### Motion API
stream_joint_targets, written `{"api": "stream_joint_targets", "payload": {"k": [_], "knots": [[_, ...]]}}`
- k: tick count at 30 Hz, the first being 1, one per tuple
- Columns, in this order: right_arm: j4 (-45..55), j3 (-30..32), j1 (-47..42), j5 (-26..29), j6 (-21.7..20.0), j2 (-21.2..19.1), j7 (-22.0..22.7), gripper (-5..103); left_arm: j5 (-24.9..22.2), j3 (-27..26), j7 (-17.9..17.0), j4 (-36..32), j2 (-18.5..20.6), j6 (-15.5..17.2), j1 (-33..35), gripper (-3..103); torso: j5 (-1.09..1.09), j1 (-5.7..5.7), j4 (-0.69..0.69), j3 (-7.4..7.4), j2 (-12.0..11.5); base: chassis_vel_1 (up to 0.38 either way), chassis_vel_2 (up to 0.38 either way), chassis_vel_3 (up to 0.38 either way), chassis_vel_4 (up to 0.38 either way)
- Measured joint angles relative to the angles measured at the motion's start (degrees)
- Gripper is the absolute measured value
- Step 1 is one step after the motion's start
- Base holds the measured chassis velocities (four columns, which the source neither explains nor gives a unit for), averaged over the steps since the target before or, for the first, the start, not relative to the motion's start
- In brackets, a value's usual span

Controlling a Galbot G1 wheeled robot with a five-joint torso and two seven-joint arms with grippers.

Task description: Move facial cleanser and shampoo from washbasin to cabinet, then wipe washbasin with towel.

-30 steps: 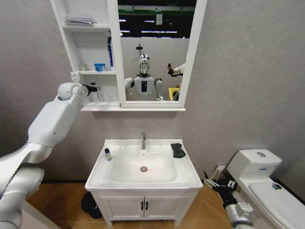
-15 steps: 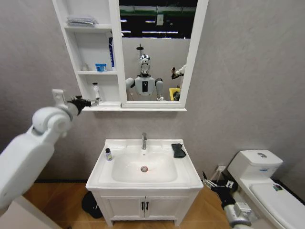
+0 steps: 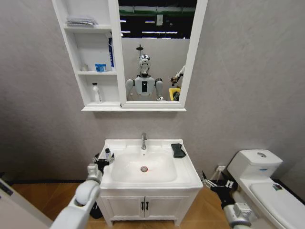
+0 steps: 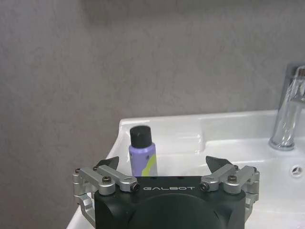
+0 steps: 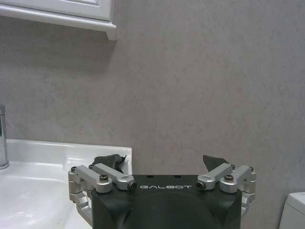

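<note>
You're facing a mottled grey wall (image 3: 248,71); below it, a white two-door vanity (image 3: 147,205) stands on a wooden floor (image 3: 52,193), and a white toilet (image 3: 259,179) sits to the vanity's right, against that wall

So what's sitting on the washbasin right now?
On the washbasin rim: a small purple bottle at its left, with the open left gripper at it, a dark towel at the right, and a faucet at the back. The bowl holds just its drain.

Glossy ceramic washbasin (image 3: 187,177), chrome faucet (image 3: 143,140) — matt cloth towel (image 3: 177,150), rough wall (image 3: 248,86)
</note>
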Motion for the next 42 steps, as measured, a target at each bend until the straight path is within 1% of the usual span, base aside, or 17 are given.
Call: {"api": "stream_joint_targets", "payload": {"k": [2,3,4,5,6,8,9,10,11,16,17,20,27,35,40,41,42], "knots": [[-0.02,0.43,-0.12,0.99,0.45,-0.46,0.0,100,2.08,-0.14,0.04,3.79,-1.83,-1.26,-1.88,100,0.0,0.0,0.0,0.0,0.0,0.0,0.0,0.0,0.0],[-0.02,0.43,-0.12,0.99,0.45,-0.46,0.0,100,2.08,-0.14,0.04,3.79,-1.83,-1.26,-1.88,100,0.0,0.0,0.0,0.0,0.0,0.0,0.0,0.0,0.0],[-0.27,0.59,-0.13,1.46,0.63,-0.78,-0.04,100,2.69,-0.35,0.03,5.78,-2.84,-1.66,-3.05,100,0.0,0.0,-0.01,0.0,0.0,0.0,0.0,0.0,0.0],[-0.27,0.59,-0.13,1.46,0.63,-0.78,-0.04,100,2.69,-0.35,0.03,5.78,-2.84,-1.66,-3.05,100,0.0,0.0,-0.01,0.0,0.0,0.0,0.0,0.0,0.0],[-0.8,0.6,-0.09,1.81,0.85,-1.06,-0.1,100,3.04,-0.55,-0.11,7.33,-3.53,-1.83,-4.05,100,0.01,0.0,0.0,0.0,0.0,0.0,0.0,0.0,0.0],[-1.47,0.6,0.0,1.97,1.16,-1.23,-0.17,100,3.31,-0.7,-0.74,8.75,-4.3,-1.77,-5.02,100,0.01,0.0,0.01,0.0,0.0,0.0,0.0,0.0,0.0],[-2.34,0.6,-0.01,2.04,1.79,-1.27,-0.23,100,3.18,-0.93,-1.66,10.27,-5.47,-0.97,-6.13,100,0.01,0.0,0.01,0.0,0.0,0.0,0.0,0.0,0.0],[-2.34,0.6,-0.01,2.04,1.79,-1.27,-0.23,100,3.18,-0.93,-1.66,10.27,-5.47,-0.97,-6.13,100,0.01,0.0,0.01,0.0,0.0,0.0,0.0,0.0,0.0],[-2.94,0.6,-0.23,2.08,2.31,-1.32,-0.33,100,3.06,-0.94,-2.02,11.71,-6.2,-0.63,-6.91,100,0.0,0.0,0.0,0.0,0.0,0.0,0.0,0.0,0.0],[-4.66,0.6,-0.57,2.53,3.63,-1.53,-0.69,100,4.32,-0.88,-2.02,16.72,-8.07,-0.83,-9.71,100,-0.01,0.0,0.01,0.0,0.0,0.0,0.0,0.0,0.0],[-4.66,0.6,-0.57,2.53,3.63,-1.53,-0.69,100,4.32,-0.88,-2.02,16.72,-8.07,-0.83,-9.71,100,-0.01,0.0,0.01,0.0,0.0,0.0,0.0,0.0,0.0],[-5.93,0.58,-0.59,2.91,4.17,-1.83,-0.9,100,4.99,-0.58,-1.81,20.23,-9.25,-0.88,-12.97,100,0.0,0.0,0.0,0.0,0.0,0.0,0.0,0.0,0.0],[-7.6,0.21,0.25,3.01,4.36,-1.98,-1.25,100,6.13,-0.33,-2.01,24.56,-10.31,-0.83,-17.11,100,-0.01,0.0,0.0,0.0,0.0,0.0,0.0,0.0,0.0],[-8.7,-0.06,0.94,3.21,4.26,-2.15,-1.7,100,6.18,-0.94,-3.17,26.0,-10.58,-0.36,-17.86,100,-0.01,0.0,0.01,0.0,0.0,0.0,0.0,0.0,0.0],[-8.86,-0.42,1.14,3.18,4.11,-1.93,-2.02,100,6.65,-1.38,-3.3,28.53,-10.84,-0.76,-19.39,100,-0.01,0.0,0.01,0.0,0.0,0.0,0.0,0.0,0.0],[-8.86,-0.46,1.12,3.14,4.08,-1.86,-2.02,100,6.72,-1.45,-3.27,29.11,-10.94,-0.84,-19.89,103,-0.01,0.0,0.01,0.0,0.0,0.0,0.0,0.0,0.0],[-8.86,-0.46,1.12,3.14,4.08,-1.86,-2.02,100,6.72,-1.45,-3.27,29.11,-10.94,-0.84,-19.89,103,-0.01,0.0,0.01,0.0,0.0,0.0,0.0,0.0,0.0]]}}
